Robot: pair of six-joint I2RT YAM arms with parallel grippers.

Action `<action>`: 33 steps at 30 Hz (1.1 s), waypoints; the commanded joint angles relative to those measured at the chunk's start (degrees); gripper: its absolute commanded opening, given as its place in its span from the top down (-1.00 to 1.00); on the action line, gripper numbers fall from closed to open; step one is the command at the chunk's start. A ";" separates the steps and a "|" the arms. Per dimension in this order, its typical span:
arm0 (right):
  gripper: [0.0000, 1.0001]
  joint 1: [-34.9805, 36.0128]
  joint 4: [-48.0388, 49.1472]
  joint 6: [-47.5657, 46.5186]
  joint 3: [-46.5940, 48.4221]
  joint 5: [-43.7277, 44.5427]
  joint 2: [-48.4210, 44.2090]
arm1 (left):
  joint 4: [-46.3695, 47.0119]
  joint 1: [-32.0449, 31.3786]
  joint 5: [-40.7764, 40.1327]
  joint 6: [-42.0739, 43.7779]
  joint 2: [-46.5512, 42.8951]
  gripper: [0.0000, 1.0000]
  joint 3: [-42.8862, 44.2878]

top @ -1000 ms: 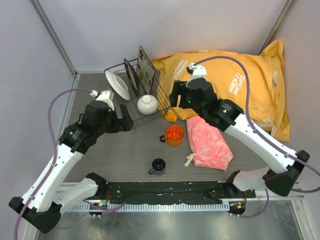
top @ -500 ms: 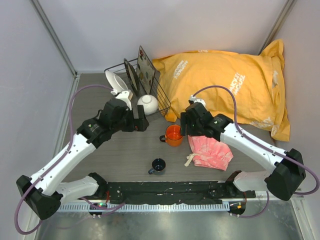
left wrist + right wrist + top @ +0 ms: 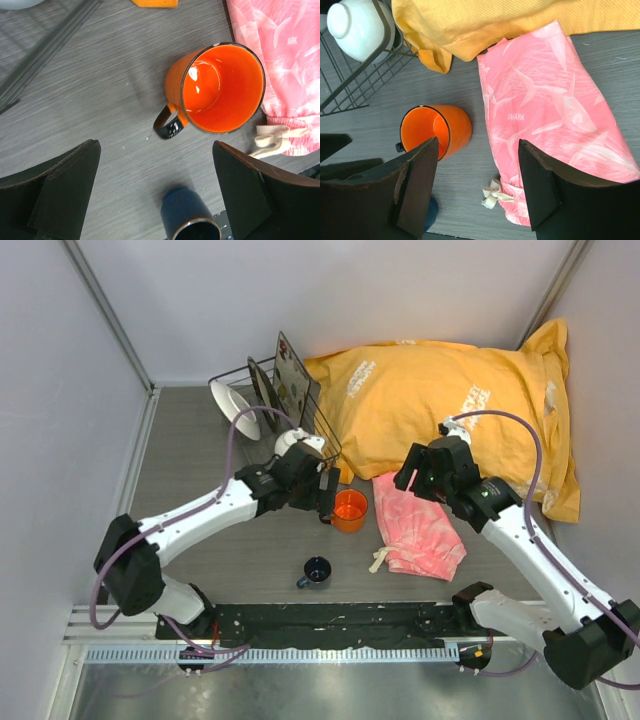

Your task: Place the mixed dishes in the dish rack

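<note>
While the white bowl point(image 3: 355, 22) sits in the dish rack point(image 3: 350, 85), the left gripper point(image 3: 157, 180), jaws spread and empty, hovers over the upright orange mug point(image 3: 220, 87) just near-right of the rack, pickup apparently requiring descent and closure on its rim; the right gripper point(image 3: 475, 185), likewise parted, hangs above the pink cloth point(image 3: 545, 100).

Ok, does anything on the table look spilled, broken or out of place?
Nothing looks spilled or broken. The orange mug stands upright and empty, the small dark-blue cup upright too. The pink cloth, rumpled beside the mug, is no dish.
</note>
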 commanded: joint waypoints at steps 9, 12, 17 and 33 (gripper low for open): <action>-0.40 -3.03 -1.05 -2.10 -0.49 -2.70 -2.47 | 5.36 -1.38 -2.08 6.04 14.67 -0.92 11.49; -0.40 -4.17 -1.05 -2.89 -0.84 -3.67 -2.64 | 6.15 -1.38 -0.76 6.75 17.58 -0.78 12.81; -0.40 -5.93 -1.05 -3.51 -1.19 -5.16 -2.82 | 6.50 -1.38 1.53 7.36 21.18 -0.54 14.57; -0.40 -7.34 -1.14 -4.13 -1.28 -6.39 -3.26 | 6.24 -1.29 4.60 8.33 25.41 0.66 18.17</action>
